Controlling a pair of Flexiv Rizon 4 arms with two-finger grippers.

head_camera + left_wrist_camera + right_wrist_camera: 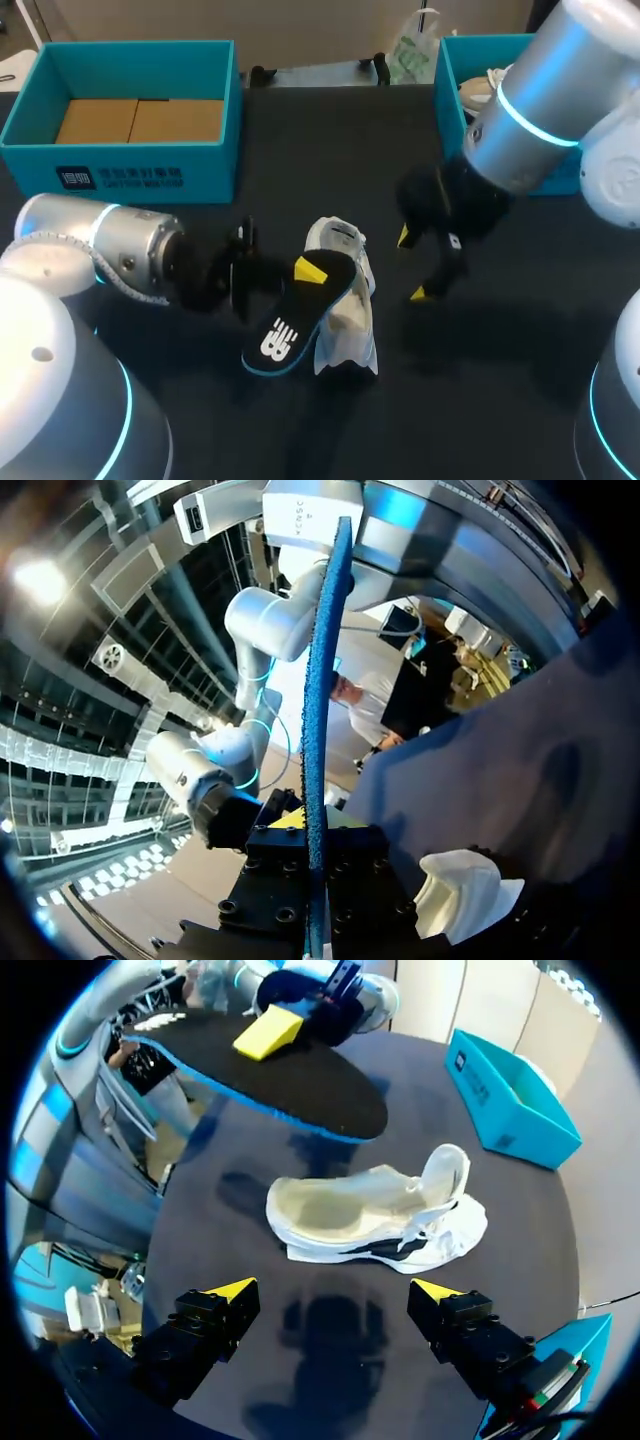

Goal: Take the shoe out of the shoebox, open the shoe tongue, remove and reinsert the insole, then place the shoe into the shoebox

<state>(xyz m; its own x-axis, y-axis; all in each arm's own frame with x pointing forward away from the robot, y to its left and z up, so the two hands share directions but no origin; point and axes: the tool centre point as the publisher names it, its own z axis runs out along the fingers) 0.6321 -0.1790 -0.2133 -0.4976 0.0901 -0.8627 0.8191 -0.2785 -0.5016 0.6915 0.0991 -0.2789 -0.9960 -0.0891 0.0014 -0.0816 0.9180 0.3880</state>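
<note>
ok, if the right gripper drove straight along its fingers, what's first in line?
Likely the white shoe, dead ahead of the open right gripper; depth unclear, could be table just short of it.

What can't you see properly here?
- Head view: the black insole with a blue edge covers much of the white sneaker.
- Head view: my right arm hides most of the right teal shoebox.
- Left wrist view: the insole shows edge-on only, faces unseen.
</note>
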